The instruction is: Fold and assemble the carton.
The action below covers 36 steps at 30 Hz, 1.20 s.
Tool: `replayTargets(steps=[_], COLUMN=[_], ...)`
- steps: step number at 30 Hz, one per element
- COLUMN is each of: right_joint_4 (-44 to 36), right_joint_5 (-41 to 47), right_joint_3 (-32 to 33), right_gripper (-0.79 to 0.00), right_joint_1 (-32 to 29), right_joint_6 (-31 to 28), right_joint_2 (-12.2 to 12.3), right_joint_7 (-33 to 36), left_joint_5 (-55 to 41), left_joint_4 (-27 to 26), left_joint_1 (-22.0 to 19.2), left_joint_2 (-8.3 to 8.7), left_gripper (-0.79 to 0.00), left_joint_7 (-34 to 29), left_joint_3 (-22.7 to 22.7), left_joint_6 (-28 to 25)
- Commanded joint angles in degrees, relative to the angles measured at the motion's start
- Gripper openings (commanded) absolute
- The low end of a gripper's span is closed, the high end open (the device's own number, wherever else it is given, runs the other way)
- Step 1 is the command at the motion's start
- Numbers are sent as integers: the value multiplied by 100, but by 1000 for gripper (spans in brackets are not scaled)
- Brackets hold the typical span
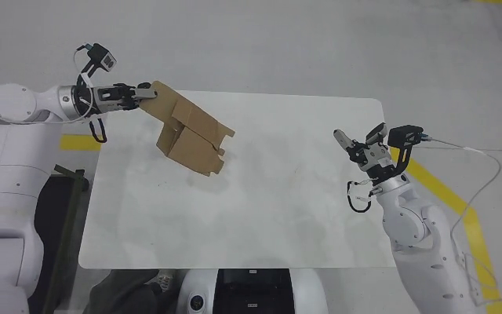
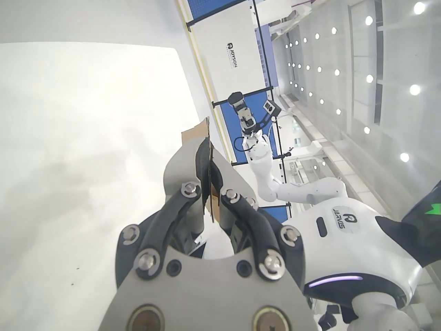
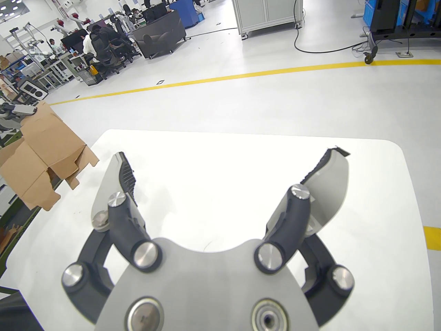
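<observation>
Left gripper (image 2: pixel 206 161) clamped on carton (image 1: pixel 192 137) edge, holding it raised for your folding | right gripper (image 3: pixel 228 156) spread wide, empty, on standby.

**Tally: one carton, one counter, two grippers**

Cartons: one. A single brown carton (image 1: pixel 192 133), all one piece, partly folded up.

Counters: one. White counter (image 1: pixel 298 212), rounded corners.

Arms: two. Left arm (image 1: pixel 47 102) at one end of the counter, right arm (image 1: pixel 412 224) at the other.

Grippers: two, one per arm: left gripper (image 1: pixel 151 93) and right gripper (image 1: pixel 361 132).

Jaws: two on each gripper, four in all.

Grippers with something between the jaws: one. The left gripper is clamped on an edge of the carton.

Grippers with jaws spread and nothing between: one, the right gripper.

Cartons held: one of one.
</observation>
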Motion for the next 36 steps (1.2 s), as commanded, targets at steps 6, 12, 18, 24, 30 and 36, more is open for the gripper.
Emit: replayTargets(steps=[6,12,18,24,30,36], right_joint_4=[0,0,0,0,2,-130], right_joint_5=[0,0,0,0,7,1441], right_joint_3=[0,0,0,0,1,-23], right_gripper=[0,0,0,0,0,0], right_joint_1=[0,0,0,0,-7,-11], right_joint_6=[0,0,0,0,5,-594], right_joint_2=[0,0,0,0,-1,-11], right_joint_7=[0,0,0,0,2,664], left_joint_5=[-258,-244,-244,-244,-244,-244], left_joint_4=[-372,-502,-502,-502,-502,-502], left_joint_1=[13,24,24,24,24,24], left_joint_2=[19,21,21,21,21,21], left_gripper=[-785,-785,-785,-785,-785,-785], left_joint_7=[-160,-231,-231,-231,-231,-231], left_joint_3=[68,157,157,157,157,157], left_joint_6=[161,231,231,231,231,231])
